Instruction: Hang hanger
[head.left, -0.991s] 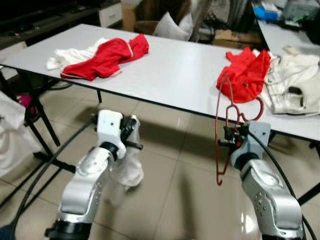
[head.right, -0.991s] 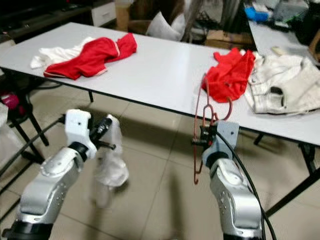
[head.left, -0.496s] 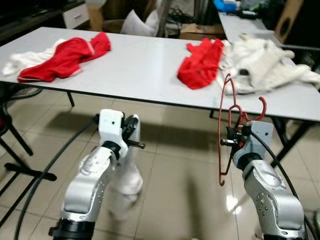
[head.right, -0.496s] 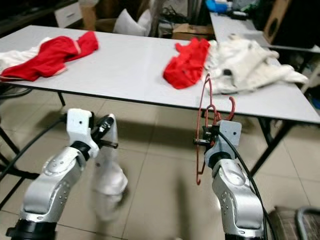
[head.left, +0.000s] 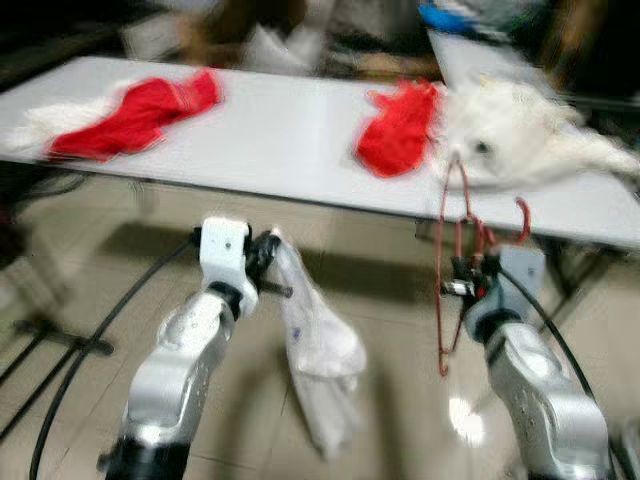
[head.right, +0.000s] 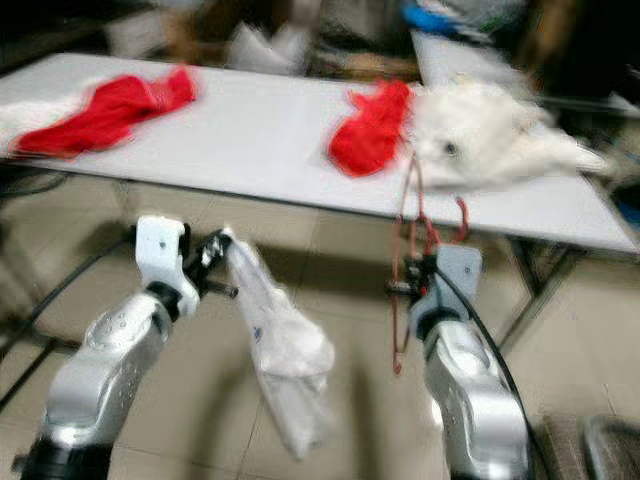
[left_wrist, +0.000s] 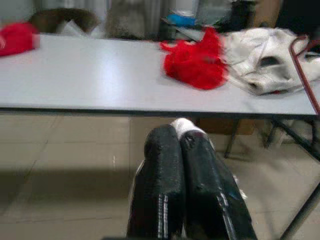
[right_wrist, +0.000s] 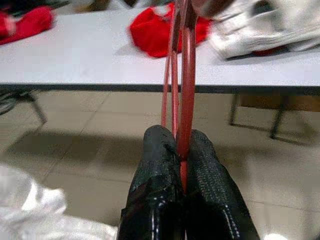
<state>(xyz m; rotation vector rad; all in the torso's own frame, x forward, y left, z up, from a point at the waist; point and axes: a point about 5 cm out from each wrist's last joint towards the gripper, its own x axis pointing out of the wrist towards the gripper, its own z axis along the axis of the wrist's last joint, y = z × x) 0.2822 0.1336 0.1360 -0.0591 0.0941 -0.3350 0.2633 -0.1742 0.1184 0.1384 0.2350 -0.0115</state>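
Pinching the red wire hanger (head.left: 455, 262) between closed fingers, the right hand (head.left: 472, 287) is seen at lower right, before the bench (head.left: 290, 130). The hanger is judged light, stiff, best gripped near its hook. A limp white cloth (head.left: 318, 352) is pinched by the left hand (head.left: 268, 262).

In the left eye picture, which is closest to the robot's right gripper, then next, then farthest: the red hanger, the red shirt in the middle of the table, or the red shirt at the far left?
1. Red hanger, pinched in the right gripper.
2. Middle red shirt, on the table above it.
3. Far-left red shirt, across the table.
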